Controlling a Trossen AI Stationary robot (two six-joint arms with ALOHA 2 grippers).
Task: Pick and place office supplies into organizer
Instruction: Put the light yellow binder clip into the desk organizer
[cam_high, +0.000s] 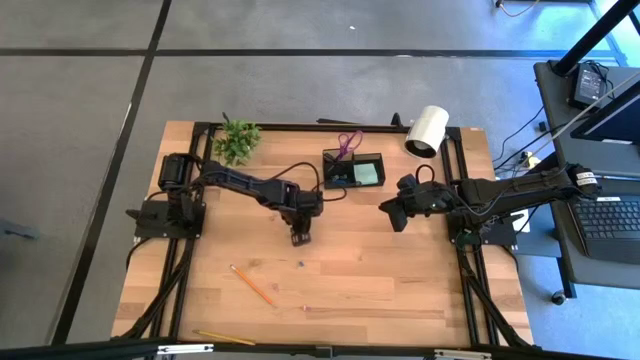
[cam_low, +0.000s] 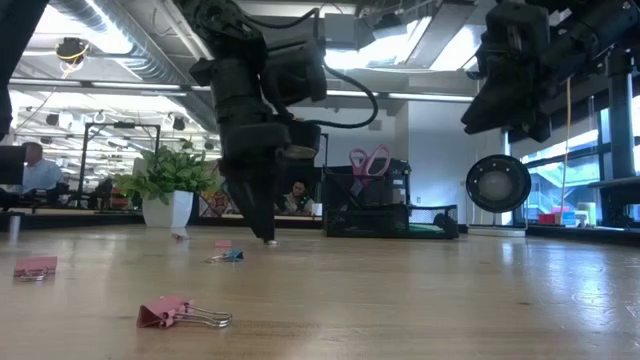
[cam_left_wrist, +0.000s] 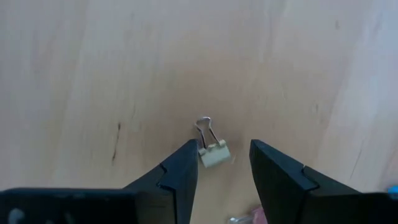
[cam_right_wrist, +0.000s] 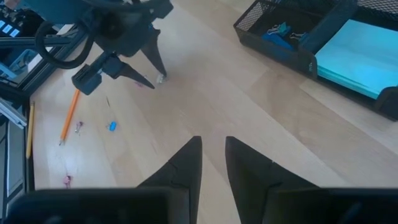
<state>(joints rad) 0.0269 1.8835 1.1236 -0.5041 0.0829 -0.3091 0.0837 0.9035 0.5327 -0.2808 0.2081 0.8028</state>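
Observation:
My left gripper (cam_left_wrist: 224, 158) (cam_high: 299, 238) points down at mid-table, open, its fingertips low over the wood on either side of a small cream binder clip (cam_left_wrist: 214, 154) that lies flat. My right gripper (cam_right_wrist: 213, 146) (cam_high: 386, 213) hovers open by a narrow gap, high above the table to the right of the black organizer (cam_high: 352, 168). The organizer stands near the far edge with purple-handled scissors (cam_high: 348, 142) upright in its taller part and the green sticky pad (cam_high: 367, 173) lying in a compartment. On the near table lie an orange pencil (cam_high: 252, 285), a yellow pencil (cam_high: 222, 338) and a tiny blue piece (cam_high: 300, 264). My left gripper comes from above, pointing down, with one finger on each side of the cream binder clip's body (cam_left_wrist: 217, 157). One finger (cam_left_wrist: 183, 171) stands right against the body, and I cannot tell whether it touches. The clip lies on the table with its wire handles (cam_left_wrist: 204, 127) pointing away.
A leafy plant (cam_high: 237, 140) stands at the far left and a white cylinder (cam_high: 427, 130) at the far right. Pink binder clips (cam_low: 185, 313) (cam_low: 35, 267) and a blue one (cam_low: 228, 256) lie loose on the near table. People sit in the room behind.

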